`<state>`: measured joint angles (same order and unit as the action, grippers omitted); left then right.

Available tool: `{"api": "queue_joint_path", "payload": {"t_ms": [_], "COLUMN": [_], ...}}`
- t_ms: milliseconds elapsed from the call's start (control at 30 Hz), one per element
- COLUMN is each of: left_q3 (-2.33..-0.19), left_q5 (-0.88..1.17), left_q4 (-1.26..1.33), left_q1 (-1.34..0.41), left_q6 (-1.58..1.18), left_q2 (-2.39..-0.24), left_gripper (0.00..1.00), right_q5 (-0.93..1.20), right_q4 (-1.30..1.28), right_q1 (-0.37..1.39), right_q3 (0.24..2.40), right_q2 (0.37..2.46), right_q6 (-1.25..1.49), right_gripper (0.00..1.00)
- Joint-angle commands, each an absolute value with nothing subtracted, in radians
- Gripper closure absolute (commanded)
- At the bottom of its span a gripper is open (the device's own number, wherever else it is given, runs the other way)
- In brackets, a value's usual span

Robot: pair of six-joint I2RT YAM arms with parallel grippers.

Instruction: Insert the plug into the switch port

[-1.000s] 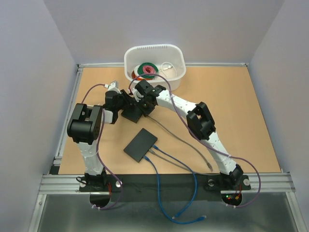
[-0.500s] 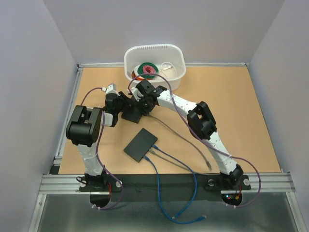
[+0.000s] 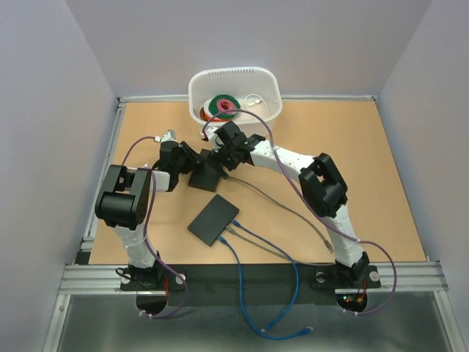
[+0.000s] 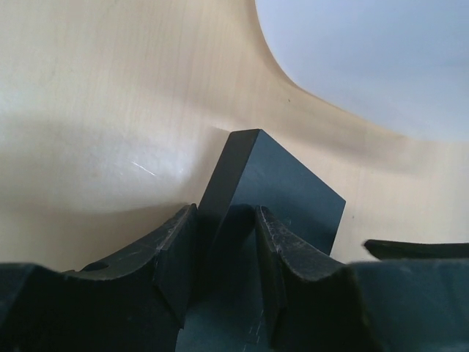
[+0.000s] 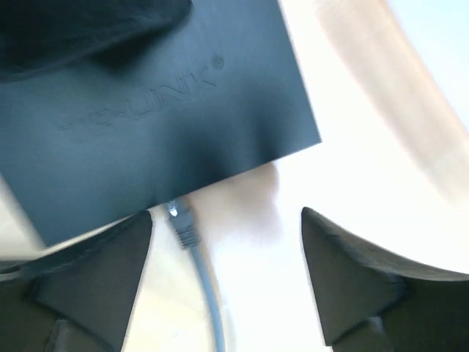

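The plug (image 5: 178, 218), a small clear-tipped connector on a grey cable (image 5: 209, 293), meets the lower edge of the switch (image 5: 161, 95), a flat matte-black box with a raised maker's name moulded into its top face; whether the plug is fully seated cannot be told. The right gripper (image 5: 227, 220) stands wide open around the plug, one finger on each side and neither touching it, and holds nothing. In the left wrist view the switch (image 4: 271, 191) is tilted with one corner raised off the table (image 4: 110, 95), and the left gripper (image 4: 223, 242) is closed on its near edge, both fingers (image 4: 176, 257) pressed against it. From above, the held switch (image 3: 206, 174) lies near the middle of the table, between the left gripper (image 3: 187, 166) and the right gripper (image 3: 223, 154), with the grey cable (image 3: 278, 209) trailing towards the right arm's base. A second black box (image 3: 214, 220) lies flat nearer the bases with blue cables (image 3: 242, 271) attached. A white bin (image 3: 234, 75) holding coloured coils (image 3: 222, 107) sits at the far edge.
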<state>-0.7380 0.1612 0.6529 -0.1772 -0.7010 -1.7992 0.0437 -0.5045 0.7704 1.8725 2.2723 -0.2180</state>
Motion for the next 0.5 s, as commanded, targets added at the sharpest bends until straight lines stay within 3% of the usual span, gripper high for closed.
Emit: {"api": "queue_joint_path", "payload": {"t_ms": [0, 100, 300, 467], "left_q3": [-0.75, -0.773, -0.837, -0.894], "left_q5": [0.236, 0.233, 0.244, 0.219], "left_q4": [0.422, 0.407, 0.341, 0.246], "left_q1": [-0.207, -0.206, -0.202, -0.172], "left_q6": [-0.684, -0.681, -0.664, -0.637], "left_q2": [-1.802, -1.804, -1.766, -1.691], "left_gripper": [0.54, 0.54, 0.54, 0.53], "right_q5": [0.038, 0.075, 0.012, -0.066], "right_q4": [-0.325, -0.319, -0.314, -0.311], "right_q1": [0.788, 0.849, 1.073, 1.204], "right_q3": [1.778, 1.673, 1.519, 1.401], "right_q2": [2.038, 1.904, 1.781, 1.781], "right_q6": [-0.128, -0.055, 0.118, 0.308], "right_gripper": [0.08, 0.0, 0.01, 0.07]}}
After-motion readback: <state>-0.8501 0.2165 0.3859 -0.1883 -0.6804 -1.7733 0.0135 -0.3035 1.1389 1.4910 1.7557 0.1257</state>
